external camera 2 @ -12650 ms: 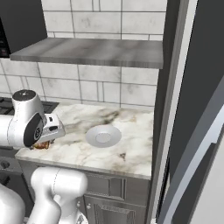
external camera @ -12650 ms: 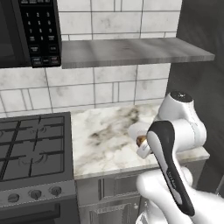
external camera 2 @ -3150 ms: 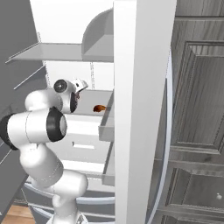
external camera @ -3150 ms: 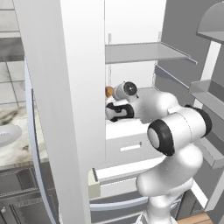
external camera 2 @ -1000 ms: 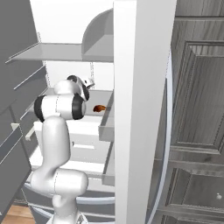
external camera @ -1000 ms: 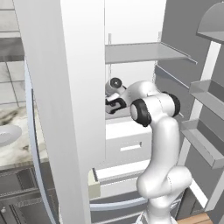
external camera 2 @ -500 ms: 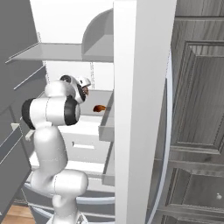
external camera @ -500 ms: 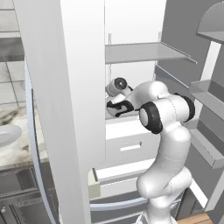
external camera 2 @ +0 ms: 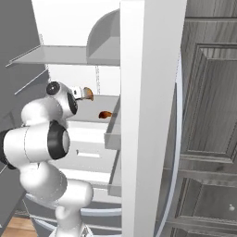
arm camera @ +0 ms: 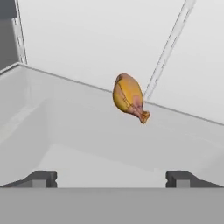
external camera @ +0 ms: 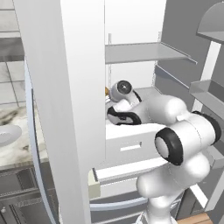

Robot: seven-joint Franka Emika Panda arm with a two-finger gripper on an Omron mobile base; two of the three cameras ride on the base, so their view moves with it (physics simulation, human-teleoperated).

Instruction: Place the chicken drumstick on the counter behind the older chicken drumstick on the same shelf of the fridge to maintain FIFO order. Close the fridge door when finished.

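Ahead of my gripper (arm camera: pixel 111 178), a golden-brown chicken drumstick (arm camera: pixel 129 98) rests at the back of the white fridge shelf (arm camera: pixel 83 164), by the rear wall. The jaws are open, with both fingertips (arm camera: pixel 43 178) apart and nothing between them. From the right base view, that drumstick (external camera 2: pixel 88 94) lies just past my hand, and a second, older drumstick (external camera 2: pixel 105 114) lies nearer the front of the same shelf (external camera 2: pixel 90 121). In the left base view a sliver of drumstick (external camera: pixel 106 91) peeks past the open fridge door (external camera: pixel 65 87). The marbled counter (external camera: pixel 17 151) is at the left.
A white dish (external camera: pixel 6 133) sits on the counter. Open fridge doors (external camera 2: pixel 148 115) flank the arm on both sides. A higher shelf (external camera: pixel 140 51) hangs above my hand, and a white drawer front (external camera: pixel 131 146) sits below the shelf. Grey door bins (external camera: pixel 210 94) stand at the right.
The jaws have spread a little wider and the hand has drawn back from the rear drumstick, which stays on the shelf. The elbow has swung out towards the base.
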